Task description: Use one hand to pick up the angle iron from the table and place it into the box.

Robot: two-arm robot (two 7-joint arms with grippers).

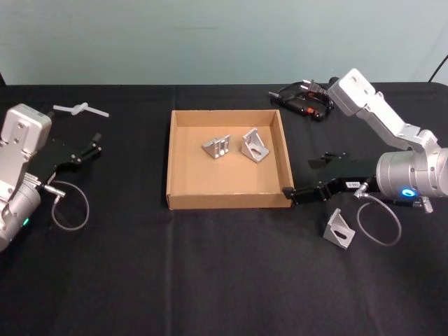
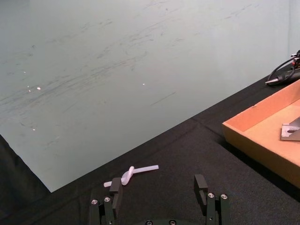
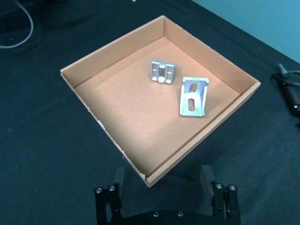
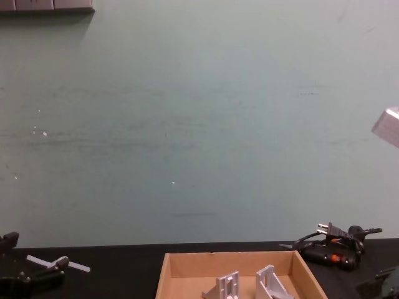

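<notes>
At about four o'clock from the shallow rectangular tan cardboard box [image 1: 227, 200], a small silver L-shaped metal angle iron [image 1: 339, 229] stands on the matte black worktop [image 1: 210, 280], well apart from the box wall. Two similar silver brackets [image 1: 217, 146] [image 1: 255, 145] already lie inside the box, towards its twelve o'clock side.

The black elongated right gripper [image 1: 289, 194] hovers at the box's five o'clock corner. Its fingers [image 3: 206, 174] are apart and empty, one on each side of that corner in the wrist view.

The step in hand looks like the reach for the loose angle iron. To do it well, the gripper should draw back from the cardboard edge and swing towards four o'clock. It should then come down squarely over the bracket and close across a flat flange rather than the sloped rib.

A grey cable loop [image 1: 379, 222] lies just beside the bracket at its three o'clock, so approaching from the box side seems safer. Bare worktop lies open at six o'clock, and the near half of the box floor is free for the drop once the low wall is cleared.

The black left gripper [image 1: 93, 147] rests parked at nine o'clock, fingers apart, near a white plastic piece [image 1: 80, 108].
</notes>
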